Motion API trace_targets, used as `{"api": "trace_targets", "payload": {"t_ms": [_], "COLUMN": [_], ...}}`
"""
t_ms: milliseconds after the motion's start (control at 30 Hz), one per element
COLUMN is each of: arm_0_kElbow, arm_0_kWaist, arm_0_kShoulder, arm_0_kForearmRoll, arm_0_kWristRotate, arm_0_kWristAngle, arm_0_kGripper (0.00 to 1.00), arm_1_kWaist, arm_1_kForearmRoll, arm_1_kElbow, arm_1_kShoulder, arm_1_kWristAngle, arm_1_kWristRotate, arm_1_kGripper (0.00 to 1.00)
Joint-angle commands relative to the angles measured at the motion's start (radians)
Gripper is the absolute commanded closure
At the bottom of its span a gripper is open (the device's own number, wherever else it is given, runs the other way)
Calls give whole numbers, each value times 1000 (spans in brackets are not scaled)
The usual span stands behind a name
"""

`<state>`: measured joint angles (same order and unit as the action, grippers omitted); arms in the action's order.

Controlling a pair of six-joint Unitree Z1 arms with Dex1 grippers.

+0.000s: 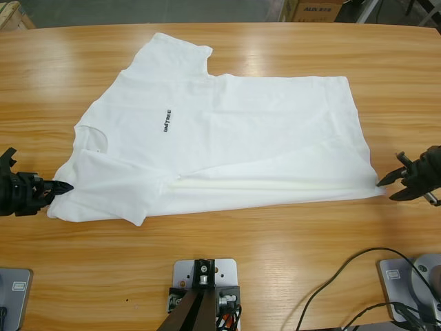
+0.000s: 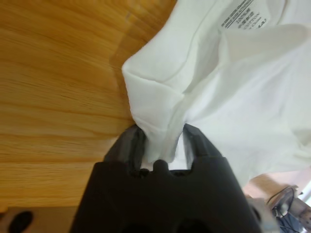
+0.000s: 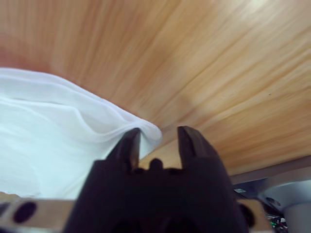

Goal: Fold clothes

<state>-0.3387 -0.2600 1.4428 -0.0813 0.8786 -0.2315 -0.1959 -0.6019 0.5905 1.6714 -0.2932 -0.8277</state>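
Across the middle of the surface (image 1: 275,276) the T-shirt (image 1: 227,124) is spread, its near long side already folded inward. The left gripper (image 2: 163,141) is open at the shoulder corner; the right gripper (image 3: 158,138) has its fingers apart at the hem corner. The lengthwise fold appears done; next, both grippers draw away and leave the folded shirt lying.

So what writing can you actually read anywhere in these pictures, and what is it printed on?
"UNITREE": small dark print on the chest of the white T-shirt, running sideways in the high view.
"AUX", followed by characters too small to read: on the cardboard box beyond the table's far edge.
Care label inside the T-shirt's neck, left wrist view: several printed lines, too small and blurred to read.
Right wrist view: no text.
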Motion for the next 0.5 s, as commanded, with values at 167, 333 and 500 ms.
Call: {"api": "trace_targets", "payload": {"t_ms": [167, 333, 500], "arm_0_kElbow": [-13, -112, -248], "arm_0_kWaist": [-41, -94, -128], "arm_0_kShoulder": [-130, -147, -76], "arm_0_kForearmRoll": [-12, -48, -125], "arm_0_kWristRotate": [-4, -26, -130], "arm_0_kWristAngle": [24, 20, -5], "arm_0_kGripper": [36, 36, 36], "arm_1_kWaist": [27, 217, 335], "arm_1_kForearmRoll": [-25, 10, 37], "arm_1_kElbow": [51, 203, 272], "arm_1_kShoulder": [-263, -187, -99], "arm_1_kWristAngle": [44, 24, 9], "arm_1_kWristRotate": [22, 130, 289], "arm_1_kGripper": [0, 0, 0]}}
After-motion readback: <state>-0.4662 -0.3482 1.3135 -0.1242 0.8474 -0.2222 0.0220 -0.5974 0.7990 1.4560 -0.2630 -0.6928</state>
